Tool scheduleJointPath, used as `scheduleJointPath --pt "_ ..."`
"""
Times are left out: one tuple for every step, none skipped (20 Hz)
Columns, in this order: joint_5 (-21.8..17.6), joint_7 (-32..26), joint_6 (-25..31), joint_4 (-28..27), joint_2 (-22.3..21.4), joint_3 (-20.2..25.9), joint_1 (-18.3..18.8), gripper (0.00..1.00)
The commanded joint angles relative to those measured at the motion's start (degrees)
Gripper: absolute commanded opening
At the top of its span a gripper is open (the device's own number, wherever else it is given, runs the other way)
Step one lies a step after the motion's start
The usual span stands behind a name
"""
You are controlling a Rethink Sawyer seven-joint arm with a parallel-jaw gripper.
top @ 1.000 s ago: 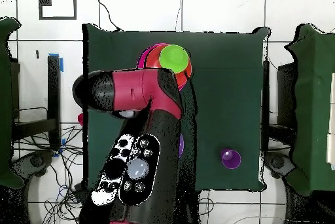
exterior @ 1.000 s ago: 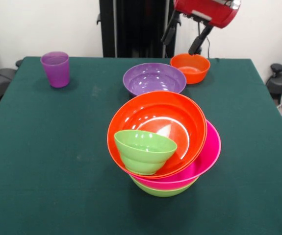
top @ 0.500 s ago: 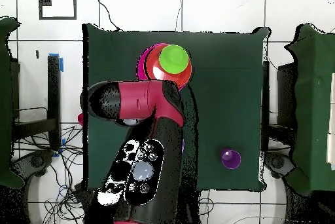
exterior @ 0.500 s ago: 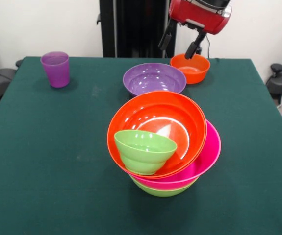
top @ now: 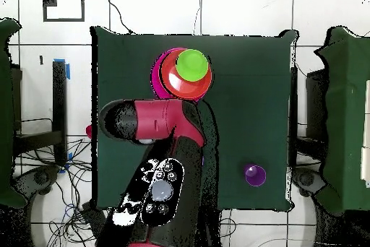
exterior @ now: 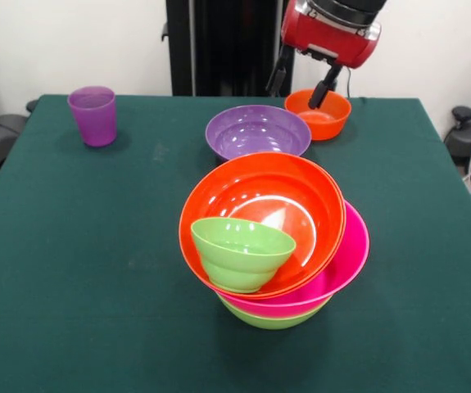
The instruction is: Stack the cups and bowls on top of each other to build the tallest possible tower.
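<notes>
Gripper [exterior: 303, 83] has drifted to the robot's right, on the front camera's side of the small orange bowl [exterior: 318, 114] | fingers spread, empty | bowl looks light, glossy, slippery, so pinch its rim.

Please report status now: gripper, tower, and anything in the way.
Gripper open, empty, high up on the front camera's side of small orange bowl. Tower standing, small green bowl tilted inside. Purple bowl between them.

Lighting was bright, even and diffuse in both views. White glare patches sat on the inner wall of the large orange bowl [exterior: 261, 214] and faintly on the purple bowl [exterior: 257, 131]. Soft, short shadows lay under the tower [exterior: 273, 237] on the green tablecloth [exterior: 71, 246]. Front view was sharp; the red arm [exterior: 331, 29] at upper right looked slightly soft.
</notes>
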State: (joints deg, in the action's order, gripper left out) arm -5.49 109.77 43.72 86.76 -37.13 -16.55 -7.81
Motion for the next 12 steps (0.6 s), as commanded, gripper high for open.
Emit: scheduleJointPath --pt "2.47 12.41 -8.76 6.69 4.16 4.93 -0.39 1.00" --pt "2.67 12.69 -10.34 7.06 4.47 5.14 -0.39 1.00" --pt "2.92 12.61 -11.04 7.16 4.76 5.43 -0.28 1.00" --pt "3.20 12.67 -12.17 7.38 5.06 5.71 -0.23 1.00" --pt "3.50 12.71 -12.87 7.44 5.30 5.90 -0.22 1.00" --pt "3.85 12.60 -13.48 7.51 5.47 6.23 -0.13 1.00" --pt "4.30 12.57 -14.47 7.56 5.68 6.63 -0.01 1.00" --pt "4.66 12.55 -15.38 7.47 6.02 7.03 0.04 1.00" --pt "5.06 12.61 -16.12 7.26 6.49 7.39 0.06 1.00" --pt "5.43 12.86 -17.14 7.03 6.99 7.57 -0.05 1.00" --pt "5.75 12.85 -17.77 6.91 7.29 7.79 -0.05 1.00" --pt "6.09 13.16 -18.44 6.69 7.76 7.84 -0.24 1.00"
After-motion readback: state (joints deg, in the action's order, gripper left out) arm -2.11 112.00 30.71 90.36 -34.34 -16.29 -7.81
